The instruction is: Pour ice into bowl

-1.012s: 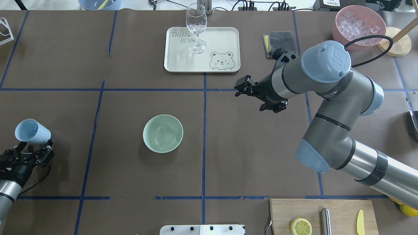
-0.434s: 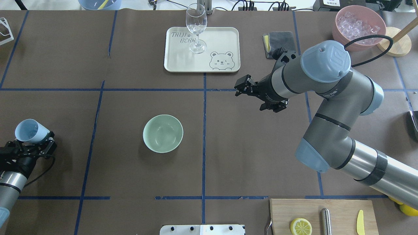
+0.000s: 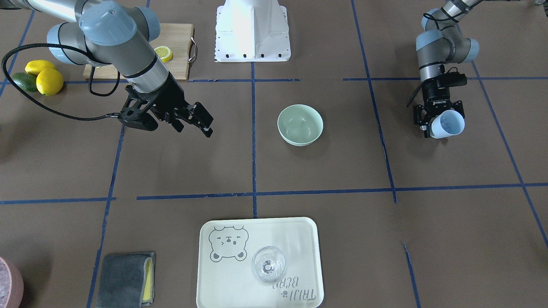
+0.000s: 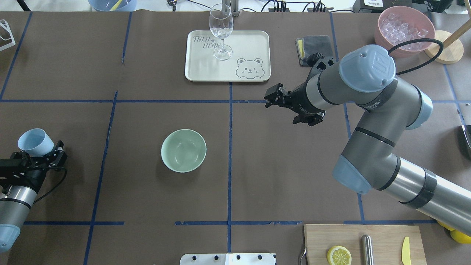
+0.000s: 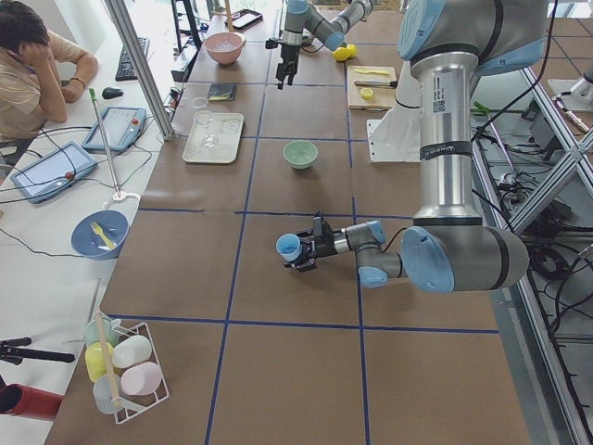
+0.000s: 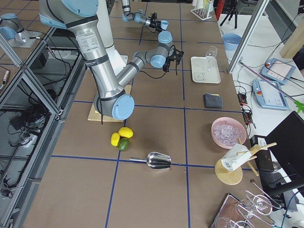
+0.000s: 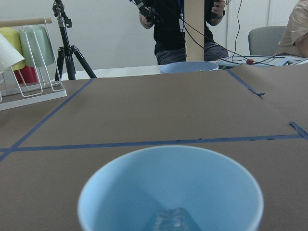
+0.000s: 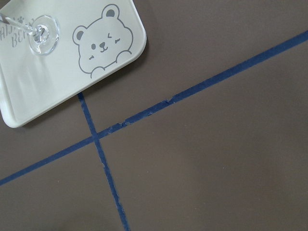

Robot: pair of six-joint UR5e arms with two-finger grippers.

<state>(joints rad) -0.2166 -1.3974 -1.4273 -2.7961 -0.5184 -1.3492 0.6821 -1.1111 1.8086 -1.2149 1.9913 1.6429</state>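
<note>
Blue cup [image 4: 35,142], left claw [image 4: 38,154]: slightly forward.

- Brown table [image 4: 287,176] gridded with blue tape
- Green bowl [image 4: 183,150] near the centre
- Cream tray [image 4: 206,66] toward the far edge
- Grey cloth [image 4: 316,46] right of the tray
- Pink bowl [image 4: 378,38], far right corner
- Wooden board [image 4: 386,239], near right

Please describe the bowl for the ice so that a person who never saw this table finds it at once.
On the brown table with blue tape lines, find the cream bear tray. The bowl stands alone in the next square toward the robot, left of the central line. It is pale mint-green and empty, unlike the full pink container.
</note>
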